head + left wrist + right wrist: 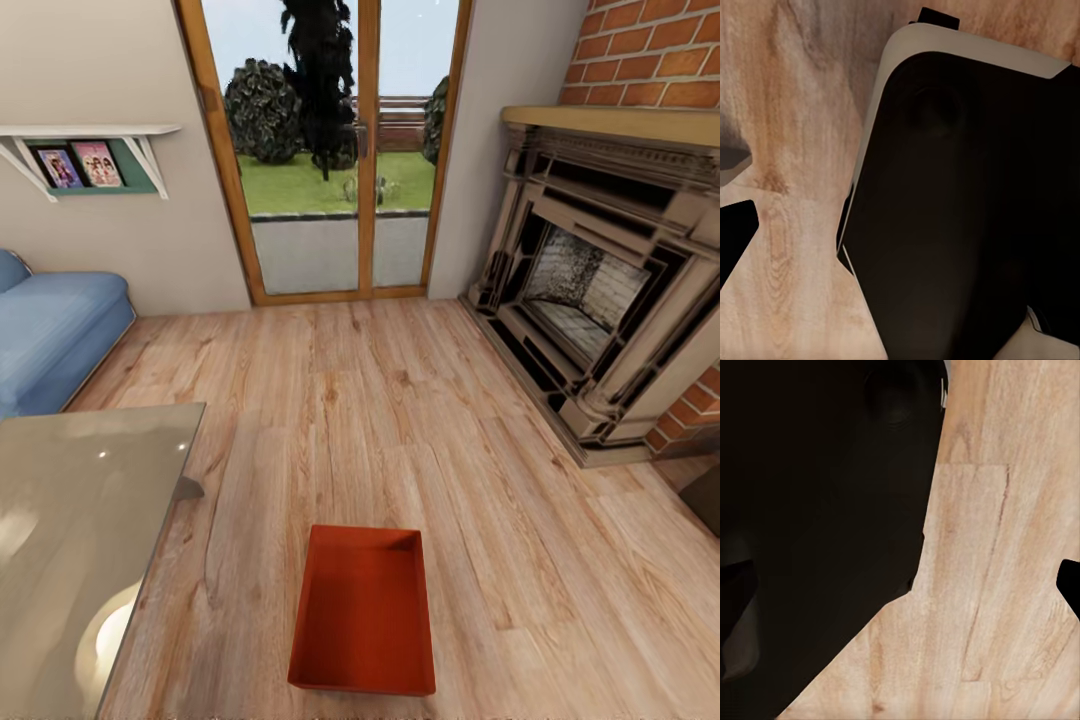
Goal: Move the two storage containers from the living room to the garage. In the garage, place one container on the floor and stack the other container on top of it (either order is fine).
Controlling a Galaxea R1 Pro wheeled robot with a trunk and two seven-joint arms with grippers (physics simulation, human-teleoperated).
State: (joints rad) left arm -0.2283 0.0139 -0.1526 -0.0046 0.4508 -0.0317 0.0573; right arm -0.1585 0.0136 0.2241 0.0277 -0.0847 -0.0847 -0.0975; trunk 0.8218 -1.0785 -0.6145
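One orange-red storage container (364, 612) lies open-top and empty on the living room's light wood-plank floor (400, 400), low in the head view and just right of the glass table. In the left wrist view, one black finger (736, 238) of my left gripper (900, 240) shows at the frame's edge over the planks, beside the robot's dark body (967, 210). The right wrist view has one finger (1070, 585) of my right gripper (900, 585) at its edge, also over planks. Both sets of fingers stand wide apart and hold nothing.
A glass-topped table (80, 520) stands at the near left, with a blue sofa (50, 330) behind it. The brick fireplace (600, 300) juts out along the right. Wood-framed glass doors (340, 150) close the far wall. A dark cabinet corner (705, 500) shows at far right.
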